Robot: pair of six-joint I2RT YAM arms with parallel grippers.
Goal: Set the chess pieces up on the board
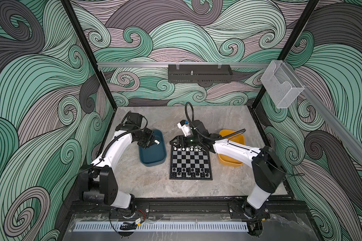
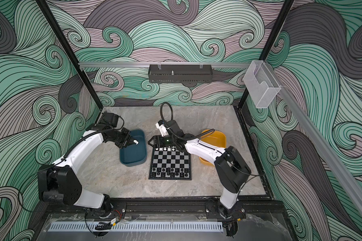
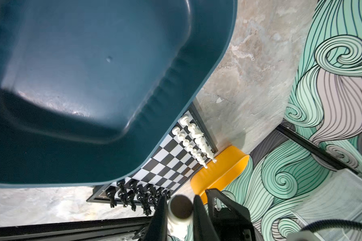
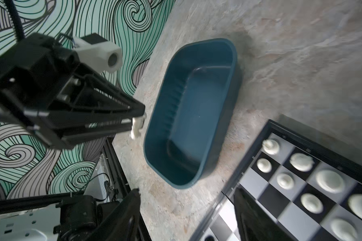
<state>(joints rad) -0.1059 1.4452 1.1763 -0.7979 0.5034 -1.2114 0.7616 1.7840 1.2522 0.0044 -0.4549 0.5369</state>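
The board (image 1: 190, 160) (image 2: 169, 161) lies mid-table. White chess pieces (image 1: 188, 149) (image 3: 196, 141) (image 4: 330, 180) fill its far rows, and black ones (image 1: 189, 172) (image 3: 134, 194) its near rows. My left gripper (image 1: 155, 142) (image 2: 134, 142) (image 3: 180, 208) (image 4: 138, 123) hangs over the teal tray's far end. It is shut on a white chess piece (image 1: 157, 142) (image 3: 180, 223) (image 4: 136, 130). My right gripper (image 1: 174, 143) (image 2: 152, 141) (image 4: 186, 198) hovers at the board's far left corner, open, with nothing between its fingers.
The teal tray (image 1: 153, 158) (image 4: 196, 104) sits left of the board and looks empty. The yellow tray (image 1: 230, 162) (image 3: 217, 167) sits to the board's right, partly under my right arm. A black rack (image 1: 199, 76) and a clear box (image 1: 282, 87) hang on the walls.
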